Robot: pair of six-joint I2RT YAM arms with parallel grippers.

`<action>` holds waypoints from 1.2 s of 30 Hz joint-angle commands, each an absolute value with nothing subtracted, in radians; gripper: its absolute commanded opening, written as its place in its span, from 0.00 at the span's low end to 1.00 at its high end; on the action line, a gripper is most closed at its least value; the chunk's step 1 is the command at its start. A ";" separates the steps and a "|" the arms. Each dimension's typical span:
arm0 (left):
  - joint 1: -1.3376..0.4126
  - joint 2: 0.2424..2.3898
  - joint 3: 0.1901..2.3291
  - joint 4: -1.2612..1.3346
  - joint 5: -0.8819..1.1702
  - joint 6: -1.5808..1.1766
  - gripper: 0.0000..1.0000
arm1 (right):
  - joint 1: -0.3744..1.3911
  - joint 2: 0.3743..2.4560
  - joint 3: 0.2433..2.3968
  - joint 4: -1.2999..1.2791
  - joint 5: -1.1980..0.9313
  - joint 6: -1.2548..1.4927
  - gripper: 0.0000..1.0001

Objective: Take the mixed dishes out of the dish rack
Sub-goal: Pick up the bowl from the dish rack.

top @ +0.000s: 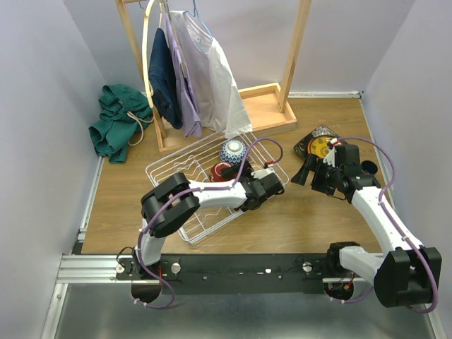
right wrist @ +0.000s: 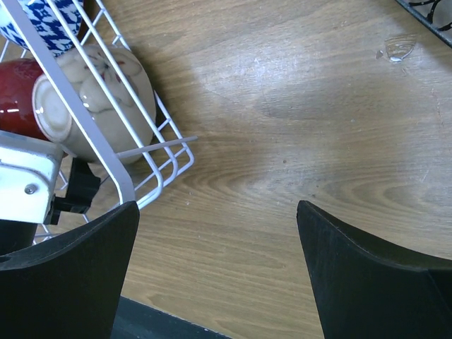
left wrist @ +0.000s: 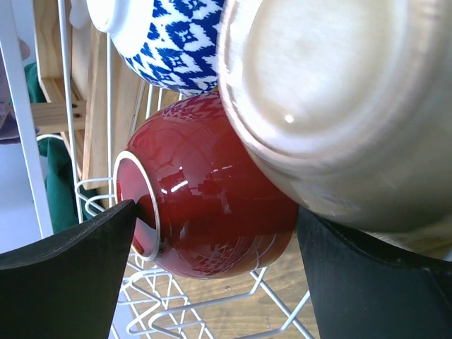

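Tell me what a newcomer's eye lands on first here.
The white wire dish rack at mid-table, with the left gripper inside it. Up close, a glossy red bowl sits between its open fingers, with a tan bowl right beside it and a blue-white bowl beyond. At the back stands a wooden clothes stand hung with garments.

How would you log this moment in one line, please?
left claw open at red bowl | right claw open, empty | rack holds bowls
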State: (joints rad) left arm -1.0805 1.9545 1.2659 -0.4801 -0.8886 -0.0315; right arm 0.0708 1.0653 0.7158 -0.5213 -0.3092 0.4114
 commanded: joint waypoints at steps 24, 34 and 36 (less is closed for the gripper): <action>-1.095 1.842 1.347 -0.635 -0.792 -0.186 0.38 | 0.074 1.069 0.727 -0.489 -0.371 0.384 1.00; -1.074 1.821 1.404 -0.703 -0.786 -0.169 0.32 | 0.075 1.066 0.775 -0.442 -0.521 0.383 1.00; -1.062 1.810 1.411 -0.712 -0.772 -0.167 0.32 | 0.075 1.066 0.788 -0.431 -0.543 0.382 1.00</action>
